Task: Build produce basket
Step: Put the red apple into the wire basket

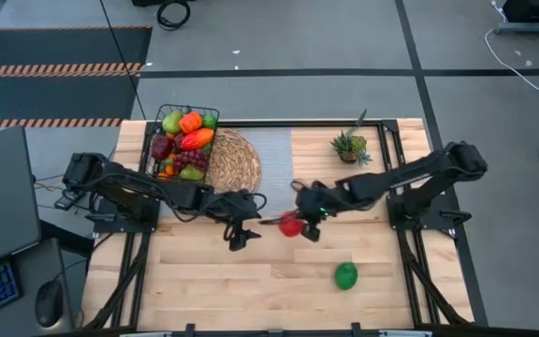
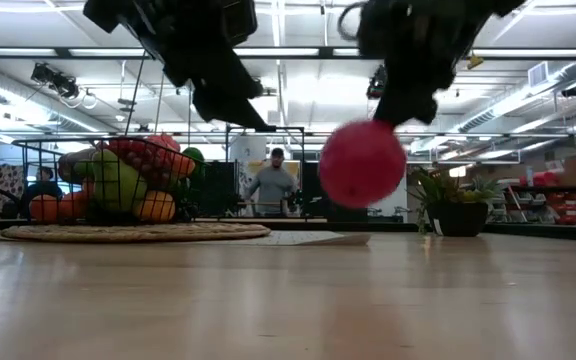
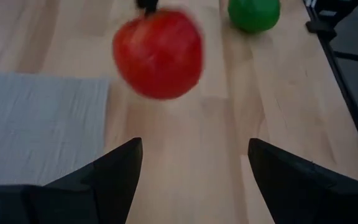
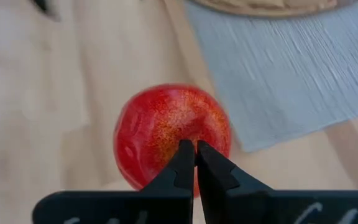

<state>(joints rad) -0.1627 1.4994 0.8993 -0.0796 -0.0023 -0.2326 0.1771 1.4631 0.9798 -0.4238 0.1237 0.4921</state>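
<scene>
Frame centre: your right gripper (image 1: 299, 223) pinched on apple (image 1: 290, 225), airborne; left gripper (image 1: 241, 230) agape. Next, hand over toward basket (image 1: 184, 142).

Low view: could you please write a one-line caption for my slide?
Right claw lifts a red apple by its stem above the table, with the filled wire basket behind.

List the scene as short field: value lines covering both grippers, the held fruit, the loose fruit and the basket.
right gripper: shut on the red apple by its stem, lifted off the table
left gripper: open, empty, facing the apple
green lime: loose on the bare wood
basket: full of produce, partly on the straw mat
</scene>
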